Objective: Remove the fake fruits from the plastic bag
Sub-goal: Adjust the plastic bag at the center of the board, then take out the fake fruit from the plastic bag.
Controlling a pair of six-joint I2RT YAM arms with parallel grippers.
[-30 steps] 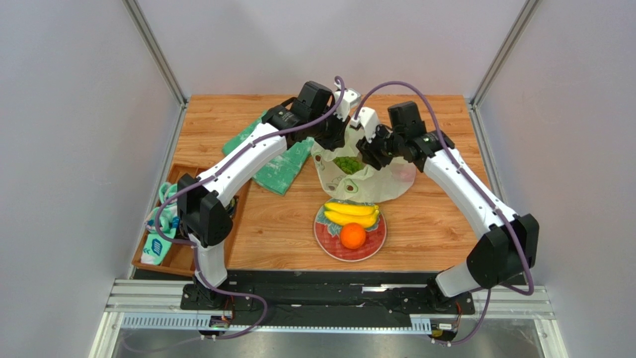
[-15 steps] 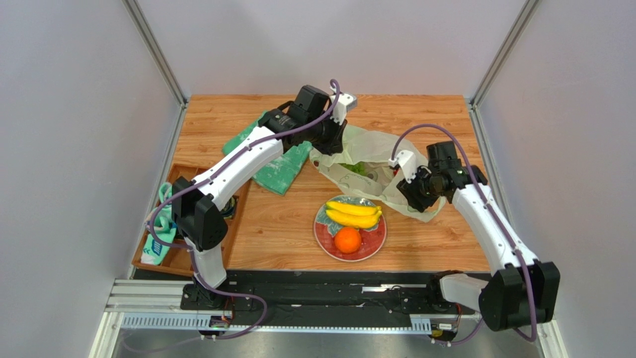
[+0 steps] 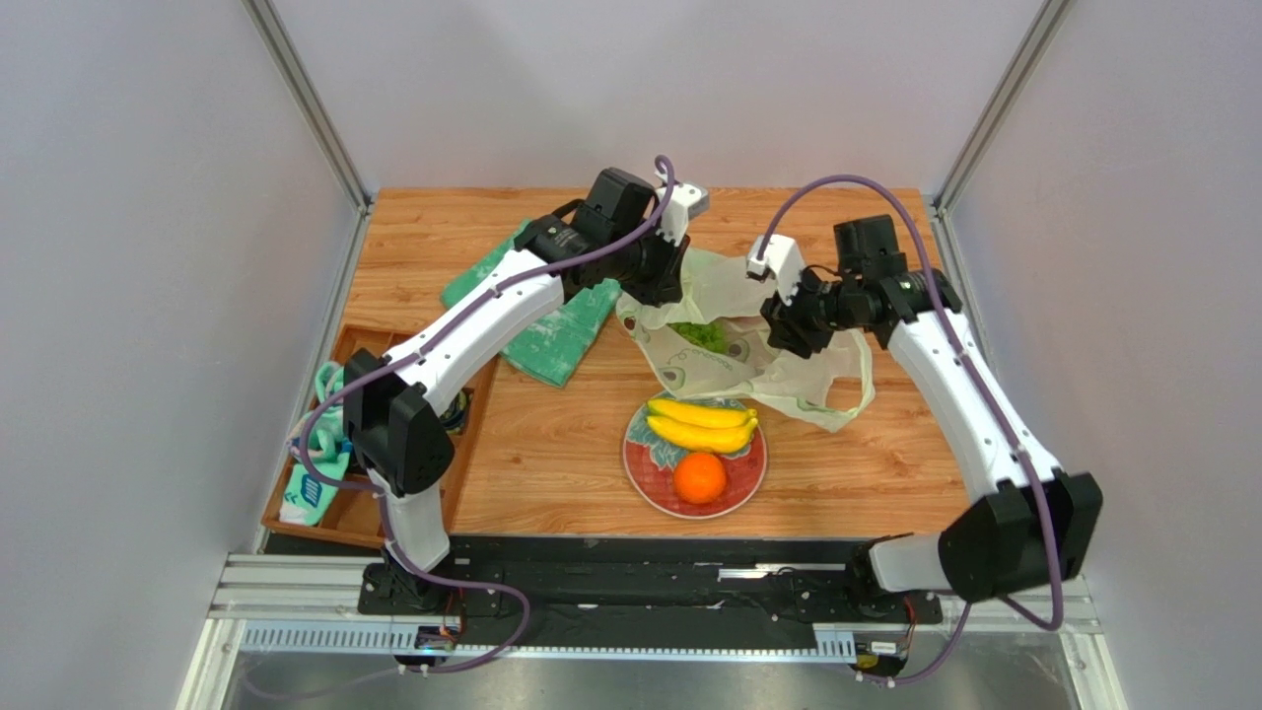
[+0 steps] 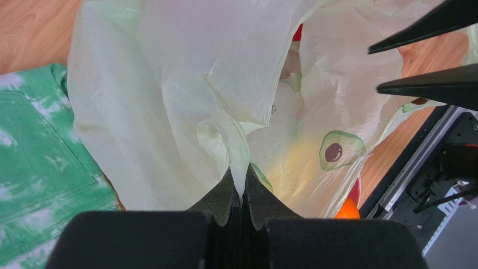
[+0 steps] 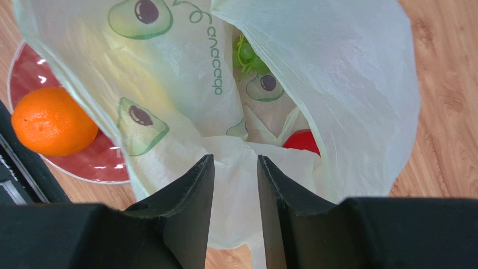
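Although two fruits are already out, the job looks roughly a third done from where I stand. Starting at the left, the left end effector (image 4: 239,182) is clenched on a pinched fold of the plastic bag (image 3: 741,363), holding up its 10 o'clock rim. The bag slumps just beyond the middle of the surface (image 3: 563,444), its mouth gaping. Inside it I can see the green grape cluster (image 3: 696,335) and, deeper down, one red round fruit (image 5: 300,141). The other red one and the green apple I cannot make out, so I assume they are buried in the folds. At 6 o'clock from the bag, touching its lower edge, sits a red plate (image 3: 646,477) carrying the banana bunch (image 3: 696,425) and the orange (image 3: 699,477). At the bag's 2 o'clock side the right end effector (image 5: 234,162) hangs at the opening, its jaws parted and grasping nothing, with loose film lying across the gap.

Around this, a wooden tray (image 3: 356,518) of teal odds and ends sits at the 9 o'clock edge, well apart. A green-and-white cloth (image 3: 556,333) lies under the left arm, just beside the bag. Neither is in the way. The real obstacle, I judge, is the crinkled film draped over the remaining fruits.
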